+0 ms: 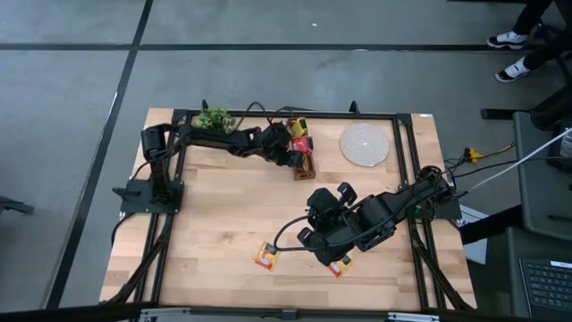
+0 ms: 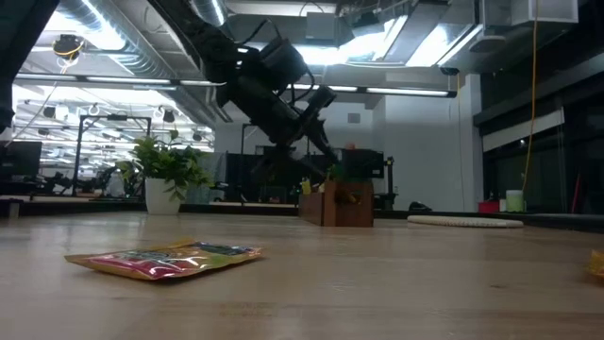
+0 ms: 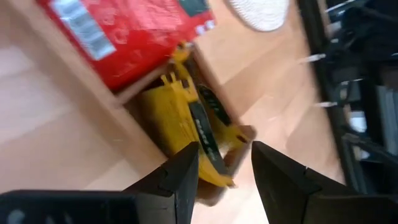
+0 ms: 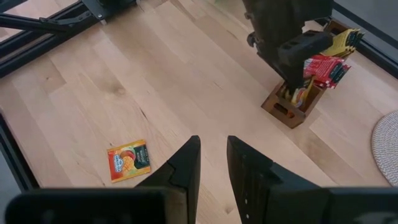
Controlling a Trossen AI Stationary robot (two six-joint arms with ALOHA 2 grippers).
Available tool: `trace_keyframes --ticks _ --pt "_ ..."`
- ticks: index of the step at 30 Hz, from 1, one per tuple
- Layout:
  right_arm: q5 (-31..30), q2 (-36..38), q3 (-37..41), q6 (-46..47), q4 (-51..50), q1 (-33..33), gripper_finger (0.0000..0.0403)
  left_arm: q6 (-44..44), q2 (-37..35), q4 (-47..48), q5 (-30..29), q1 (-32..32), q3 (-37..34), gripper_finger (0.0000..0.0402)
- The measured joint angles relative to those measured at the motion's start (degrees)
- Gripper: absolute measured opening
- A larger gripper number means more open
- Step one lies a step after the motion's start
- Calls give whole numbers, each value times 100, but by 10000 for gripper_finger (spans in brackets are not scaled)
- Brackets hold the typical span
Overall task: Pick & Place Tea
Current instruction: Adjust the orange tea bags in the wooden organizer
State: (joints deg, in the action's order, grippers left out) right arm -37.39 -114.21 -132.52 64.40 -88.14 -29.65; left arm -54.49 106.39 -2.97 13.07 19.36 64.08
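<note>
**Left tool at the tea box, right tool empty over the worktop**

The left tool sits at the wooden box near the back of the worktop, its fingers spread with a gap between them. A yellow sachet stands in the box's end slot just ahead of the tips; it appears to lie partly between them, but motion blur hides whether they touch it. A red sachet fills the next compartment, cut off at the frame edge. In the high view the arm covers only part of the box, so the red and yellow packets show.

The right tool hangs above the bare front of the worktop, its fingers close together with a narrow gap and nothing between them. An orange sachet lies flat on the wood ahead of it. Another sachet peeks out from under the right arm near the front edge, mostly hidden. A potted plant and a round woven mat stand at the back.
</note>
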Motion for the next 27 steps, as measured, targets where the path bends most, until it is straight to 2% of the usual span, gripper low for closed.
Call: trace_keyframes --ticks 4,10,20,27 --pt "0 0 1 0 0 0 82 225 2 458 13 67 167 143" --pt "-3 0 0 -18 -2 0 82 267 2 499 20 61 167 143" --pt "-4 0 1 -20 -2 0 82 148 -1 325 163 19 167 143" --pt "-7 0 1 -26 -2 0 82 -131 -5 -170 187 15 167 143"
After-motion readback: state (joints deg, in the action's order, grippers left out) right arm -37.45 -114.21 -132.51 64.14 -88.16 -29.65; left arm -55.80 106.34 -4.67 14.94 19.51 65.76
